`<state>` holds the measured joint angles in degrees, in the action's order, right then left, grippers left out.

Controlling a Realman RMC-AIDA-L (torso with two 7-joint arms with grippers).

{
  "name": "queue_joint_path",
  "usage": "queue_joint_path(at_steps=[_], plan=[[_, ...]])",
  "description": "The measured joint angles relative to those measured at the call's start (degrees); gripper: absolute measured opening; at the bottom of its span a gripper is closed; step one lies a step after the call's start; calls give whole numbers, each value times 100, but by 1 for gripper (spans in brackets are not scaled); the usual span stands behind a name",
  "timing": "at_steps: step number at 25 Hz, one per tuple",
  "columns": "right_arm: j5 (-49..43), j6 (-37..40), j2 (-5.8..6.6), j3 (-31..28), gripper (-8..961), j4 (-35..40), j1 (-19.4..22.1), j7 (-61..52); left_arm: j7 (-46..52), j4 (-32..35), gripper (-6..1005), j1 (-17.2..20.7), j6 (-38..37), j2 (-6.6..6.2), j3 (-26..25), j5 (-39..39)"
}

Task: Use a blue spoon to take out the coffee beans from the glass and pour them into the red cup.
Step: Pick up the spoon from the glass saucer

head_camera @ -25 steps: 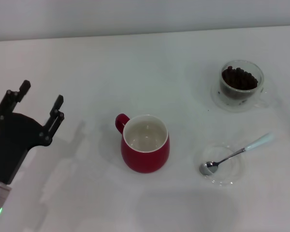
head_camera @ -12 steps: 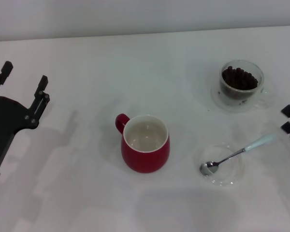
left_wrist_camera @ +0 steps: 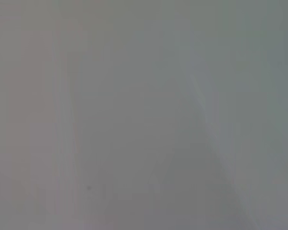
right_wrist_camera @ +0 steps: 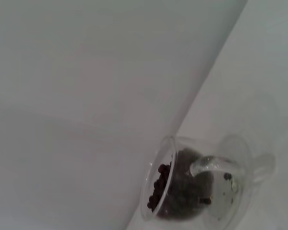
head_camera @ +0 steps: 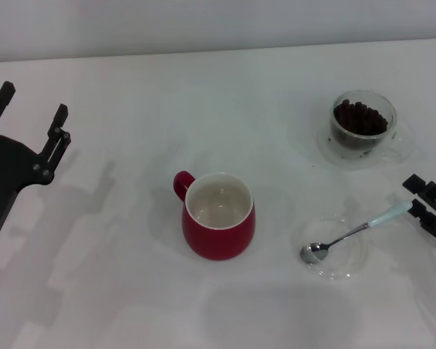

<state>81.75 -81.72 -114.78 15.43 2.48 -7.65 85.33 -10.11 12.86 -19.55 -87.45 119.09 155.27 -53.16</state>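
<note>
Right gripper sits at the right edge, fingers spread, tips just beside the spoon's blue handle end, holding nothing. Spoon bowl rests in the dish, handle sticking out over its rim. Beans fill the glass, behind the dish. Cup at center. Left gripper at far left, open, empty.

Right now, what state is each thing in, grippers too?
Spoon: lying with its bowl in the dish, not held.
Glass: upright, holding beans.
Cup: upright, empty.
Left gripper: open, off to the left.
Right gripper: open, at the spoon's handle tip.
</note>
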Motion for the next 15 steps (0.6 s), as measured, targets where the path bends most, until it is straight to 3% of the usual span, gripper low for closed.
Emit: queue_joint_path(at_steps=[12, 15], plan=[[-64, -58, -5, 237, 807, -77, -37, 81, -2, -56, 675, -145, 39, 8, -19, -1], [-64, -61, -8, 240, 728, -79, -41, 81, -2, -56, 675, -150, 54, 8, -54, -1]])
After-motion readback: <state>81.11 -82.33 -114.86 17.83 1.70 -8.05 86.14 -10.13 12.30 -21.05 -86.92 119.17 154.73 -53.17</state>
